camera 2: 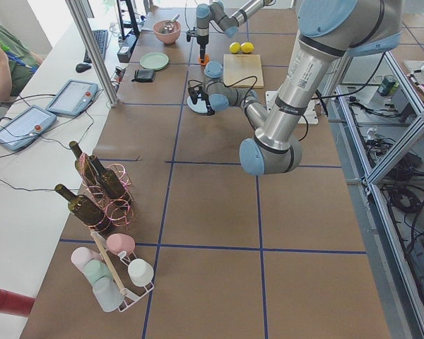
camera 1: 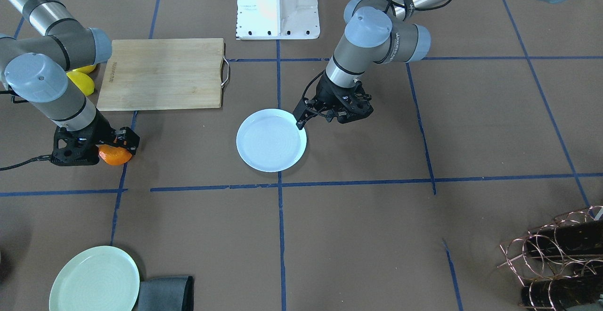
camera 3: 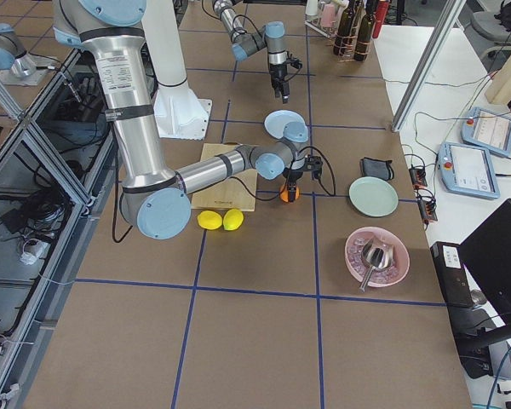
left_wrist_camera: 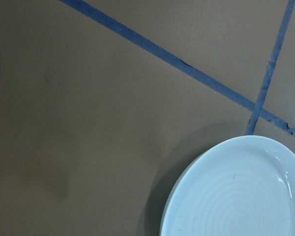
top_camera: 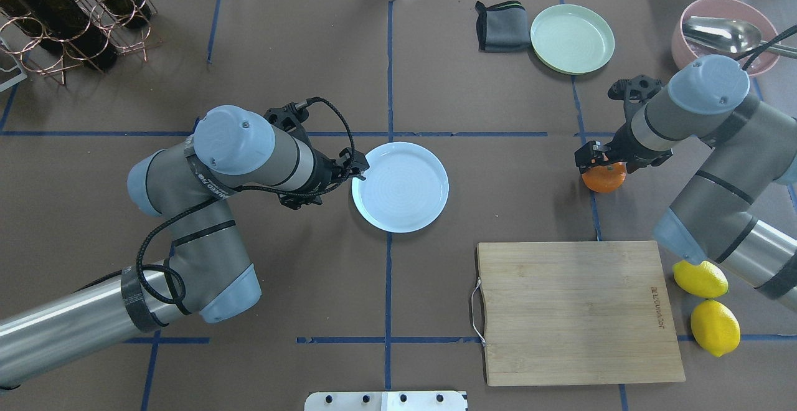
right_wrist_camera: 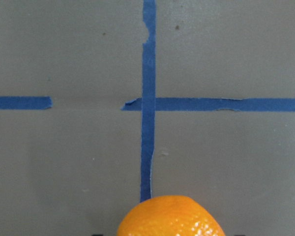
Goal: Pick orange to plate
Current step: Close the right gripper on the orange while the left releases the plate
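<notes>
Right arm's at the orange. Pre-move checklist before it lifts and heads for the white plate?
1. Right gripper positioned on the orange: ok, it sits directly over the fruit.
2. Fingers closed on the orange: cannot tell.
3. Plate free to receive: ok, nothing lies in it.
4. Left gripper clear of the plate: not ok, its tip is at the rim, on the side away from the orange.
5. Route from orange to plate: ok, the cutting board lies off that line, nearer the robot.

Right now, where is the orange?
In the overhead view, the orange is on the right side, at the right tool, on blue tape between the green plate and the board.
</notes>
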